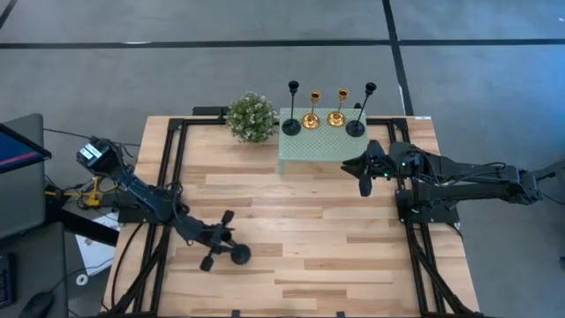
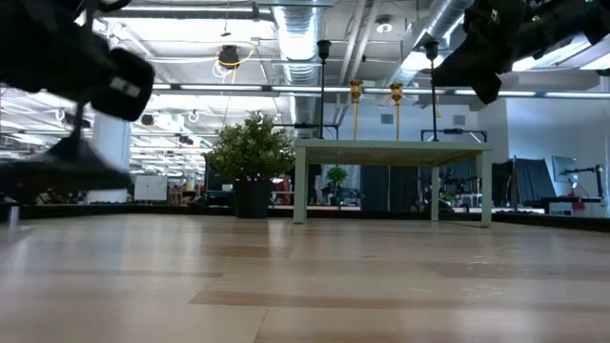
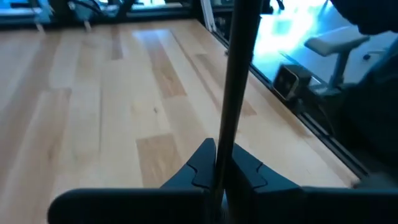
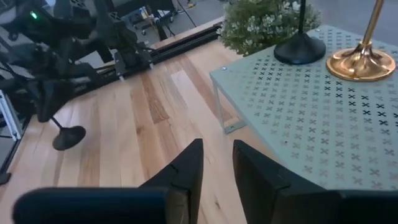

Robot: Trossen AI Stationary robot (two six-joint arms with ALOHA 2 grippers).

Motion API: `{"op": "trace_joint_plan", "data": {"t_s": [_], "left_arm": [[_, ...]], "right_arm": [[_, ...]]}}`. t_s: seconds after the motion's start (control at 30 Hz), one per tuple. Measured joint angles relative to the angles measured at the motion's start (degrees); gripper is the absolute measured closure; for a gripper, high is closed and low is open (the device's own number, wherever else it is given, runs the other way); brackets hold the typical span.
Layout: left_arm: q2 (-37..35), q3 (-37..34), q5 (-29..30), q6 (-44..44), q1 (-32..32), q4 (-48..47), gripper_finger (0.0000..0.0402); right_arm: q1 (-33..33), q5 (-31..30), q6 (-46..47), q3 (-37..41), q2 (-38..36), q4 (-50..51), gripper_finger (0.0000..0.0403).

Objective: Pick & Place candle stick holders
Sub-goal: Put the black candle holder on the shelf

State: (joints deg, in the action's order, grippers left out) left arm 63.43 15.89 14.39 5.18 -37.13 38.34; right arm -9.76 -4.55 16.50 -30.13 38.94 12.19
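Observation:
My left gripper (image 1: 226, 238) is over the near left part of the table, shut on a thin black candle stick holder (image 1: 235, 240). Its disc base (image 1: 240, 255) also shows in the right wrist view (image 4: 68, 137). Two black holders (image 1: 291, 110) (image 1: 360, 110) and two gold holders (image 1: 311, 113) (image 1: 337, 110) stand upright on their bases on the mint-green stand (image 1: 322, 148) at the far edge. My right gripper (image 4: 217, 165) is open at the stand's near right corner, with nothing between its fingers. My left gripper pinches the black holder's thin stem (image 3: 227, 134) between its two fingers (image 3: 200, 163). The fingers lie about level and cross the stem. The holder is tilted, with its disc base (image 4: 68, 137) at the low end toward the table's middle, and in the low view it looks lifted clear.
A leafy green plant ball (image 1: 251, 117) sits left of the stand at the far edge. Black frame rails (image 1: 177, 177) run along both sides of the table. Bare wood (image 1: 300, 230) lies between the two arms.

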Motion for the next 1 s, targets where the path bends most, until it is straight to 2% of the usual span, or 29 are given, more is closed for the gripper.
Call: {"op": "trace_joint_plan", "data": {"t_s": [0.1,0.27,0.37,0.53,0.7,0.87,1.0], "left_arm": [[0.0,2.7,0.2,-0.7,1.4,-2.3,0.0389],[0.0,6.7,0.7,-0.6,6.2,-7.4,0.0389],[0.0,8.5,0.6,-0.6,9.9,-7.5,0.0389],[0.0,11.4,-0.3,-0.6,16.5,-7.5,0.0389],[0.0,14.3,-0.7,-1.1,22.7,-7.6,0.0389],[1.5,18.3,-4.5,-2.5,27.4,-8.2,0.0389],[4.7,23.9,-5.3,-2.6,29.9,-12.0,0.0389]], "right_arm": [[0.0,1.5,-1.1,0.0,0.0,0.9,0.0338],[0.0,10.7,-4.9,0.0,-0.1,2.3,0.0381],[0.0,13.4,-4.8,0.0,-1.5,3.4,0.0398],[0.0,11.3,-2.0,0.0,-5.9,6.5,0.0401],[0.0,7.8,-2.6,0.0,-14.4,10.6,0.0402],[0.0,7.5,-2.6,0.0,-21.0,19.0,0.0402],[0.0,7.5,1.2,0.0,-23.3,21.0,0.0402]]}}
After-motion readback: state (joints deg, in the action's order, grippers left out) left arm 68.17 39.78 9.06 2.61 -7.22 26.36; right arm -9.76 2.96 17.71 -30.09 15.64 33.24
